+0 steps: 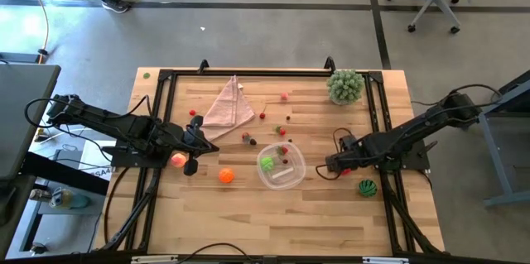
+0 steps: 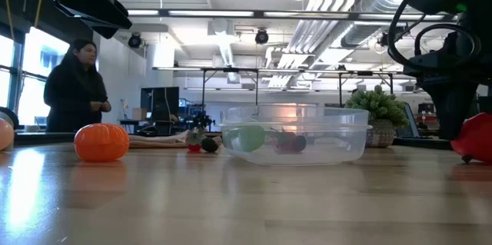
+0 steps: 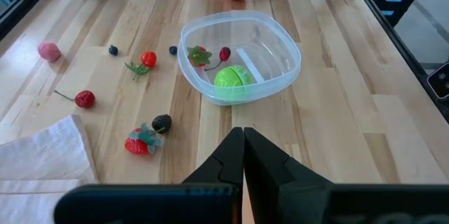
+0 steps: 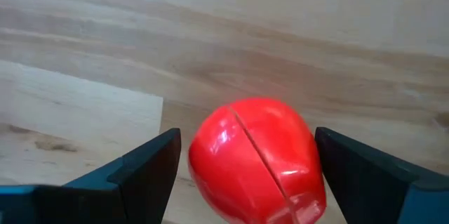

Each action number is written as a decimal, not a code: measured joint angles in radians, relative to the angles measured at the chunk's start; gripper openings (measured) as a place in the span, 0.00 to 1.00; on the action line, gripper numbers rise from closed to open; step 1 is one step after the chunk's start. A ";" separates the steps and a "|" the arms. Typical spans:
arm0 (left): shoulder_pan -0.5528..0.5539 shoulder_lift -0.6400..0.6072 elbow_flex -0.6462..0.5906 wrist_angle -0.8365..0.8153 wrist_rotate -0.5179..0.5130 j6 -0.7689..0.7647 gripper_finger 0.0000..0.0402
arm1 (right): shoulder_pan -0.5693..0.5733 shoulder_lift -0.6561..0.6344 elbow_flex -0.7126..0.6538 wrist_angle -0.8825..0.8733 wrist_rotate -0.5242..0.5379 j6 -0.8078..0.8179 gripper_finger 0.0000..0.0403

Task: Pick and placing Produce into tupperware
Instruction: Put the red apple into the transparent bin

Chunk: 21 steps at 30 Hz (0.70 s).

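The clear tupperware (image 1: 280, 167) sits mid-table with a green apple (image 3: 233, 81) and red berries inside. Right of it a red apple (image 4: 256, 157) rests on the wood. My right gripper (image 4: 247, 140) points down over it, open, one finger on either side of the apple with a small gap each way. The striped melon (image 1: 367, 187) lies just beyond it toward the near right. My left gripper (image 3: 243, 138) hangs shut and empty left of the tub, beside a pink-red ball (image 1: 178, 160). An orange (image 1: 226, 176) lies between them.
Small berries and strawberries (image 3: 142, 140) are scattered on the wood beyond the tub. A folded pink cloth (image 1: 228, 107) lies at the far left and a bushy plant (image 1: 345, 86) at the far right. A black frame rims the table. A person (image 2: 75, 84) stands behind the table.
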 joint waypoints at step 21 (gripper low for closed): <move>0.000 0.000 0.000 0.000 0.000 0.000 0.00 | 0.012 0.040 0.001 0.006 -0.024 -0.118 0.79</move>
